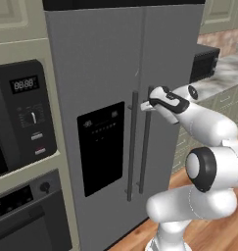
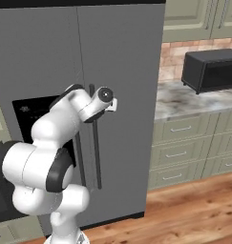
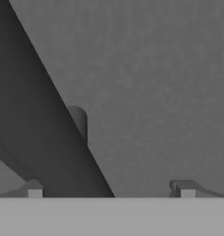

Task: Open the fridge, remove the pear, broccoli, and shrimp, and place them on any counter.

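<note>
The grey fridge [image 1: 101, 63] [image 2: 122, 71] stands with both doors shut. Pear, broccoli and shrimp are hidden behind them. My gripper [image 1: 147, 104] [image 2: 112, 105] is at the top end of the right door's dark handle [image 1: 146, 147] [image 2: 95, 152], open. In the hand view the handle [image 3: 44, 138] runs as a slanted dark bar between the spread fingertips of the gripper [image 3: 111, 191], close in front of the door face. Nothing is gripped. The marbled counter [image 1: 223, 73] [image 2: 184, 102] lies to the fridge's right.
A black wall oven [image 1: 22, 117] with a digital display is built in left of the fridge. A black toaster oven [image 1: 203, 61] [image 2: 210, 69] sits on the counter. Sage-green drawers [image 2: 184, 152] are below it, with wooden floor [image 2: 184, 214] in front.
</note>
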